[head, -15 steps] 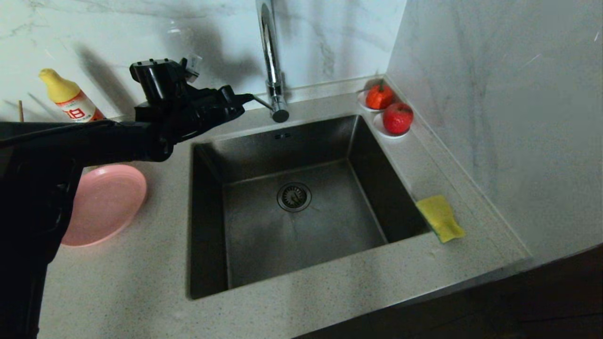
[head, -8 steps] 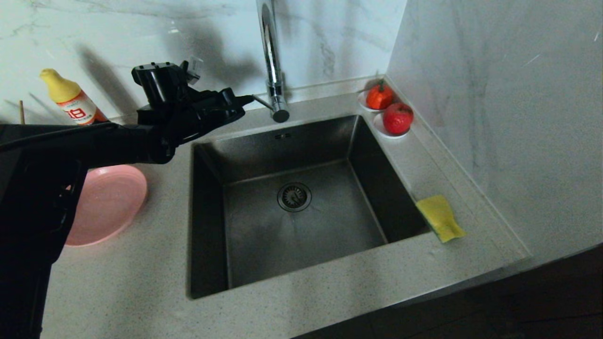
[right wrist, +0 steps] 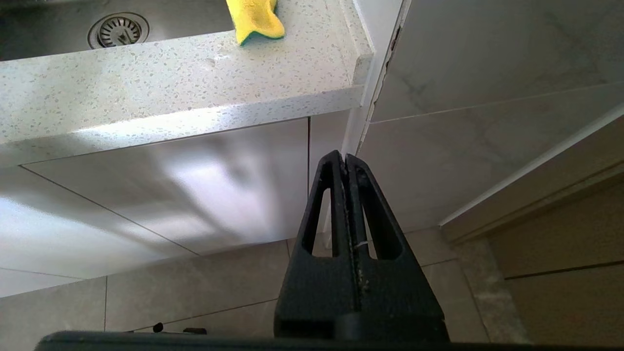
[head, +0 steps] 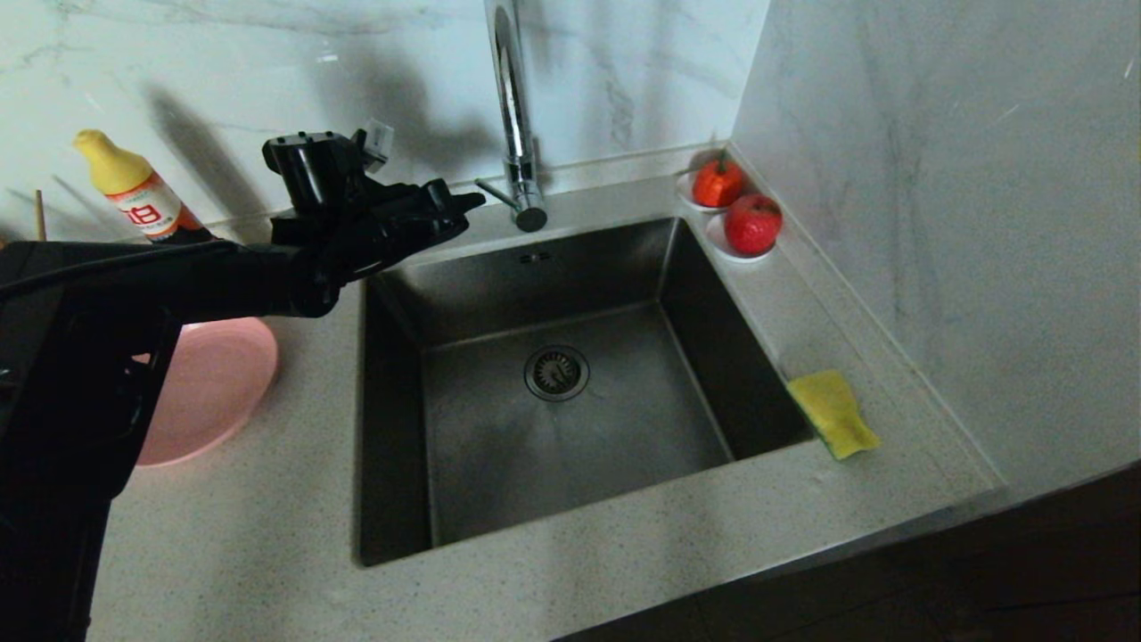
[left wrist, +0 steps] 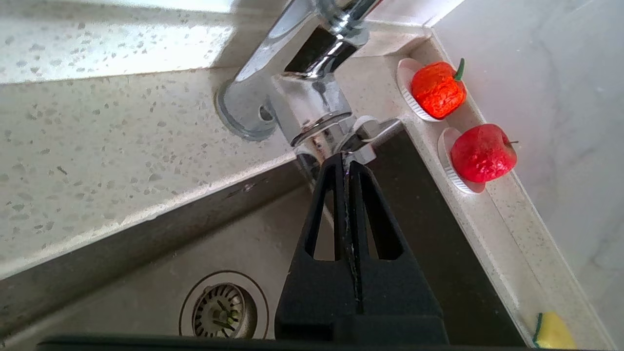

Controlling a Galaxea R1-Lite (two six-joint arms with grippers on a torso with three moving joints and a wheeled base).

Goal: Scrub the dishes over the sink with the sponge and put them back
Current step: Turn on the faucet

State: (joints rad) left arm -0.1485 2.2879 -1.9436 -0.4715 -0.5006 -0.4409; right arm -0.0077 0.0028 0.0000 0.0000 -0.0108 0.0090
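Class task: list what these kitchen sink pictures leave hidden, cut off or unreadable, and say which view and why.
- Round pink plate: head view, partly hidden by the black left arm.
- Yellow-capped bottle: head view, label too small to read.
- Tall chrome tap: head view, top cut off.
- Yellow rectangular sponge: left wrist view, cut by the edge.

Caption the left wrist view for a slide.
Shut left gripper at the tap lever, over the sink.

Left arm: black, stretched forward from the near left, wrist raised. Left claw (head: 472, 200): fingers pressed together, nothing between them, tips pointing ahead and slightly right. Right arm: hanging low, out of the head view. Right claw (right wrist: 345, 157): fingers pressed together, empty, pointing downward.
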